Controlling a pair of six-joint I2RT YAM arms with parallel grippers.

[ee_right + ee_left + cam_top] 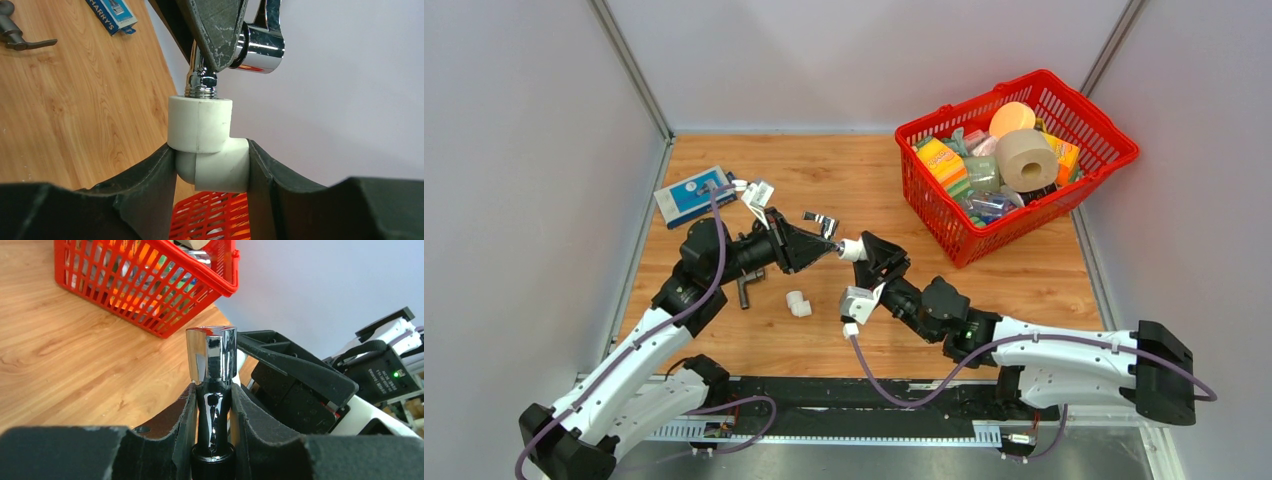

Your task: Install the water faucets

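Clamps the chrome faucet (211,357) by its stem in the left gripper (827,247), pinches the white elbow fitting (207,142) in the right gripper (866,254). Sets threaded end at the elbow's mouth, faucet axis seemingly in line with it, threads barely entered. Likely needs turning about that axis. Leaves the dark grey faucet (746,291) on the bench (874,180), nearer the left gripper

Top camera looks down across the table (864,170); wrist cameras sit tight in, facing each other, both catching the chrome faucet (211,355).
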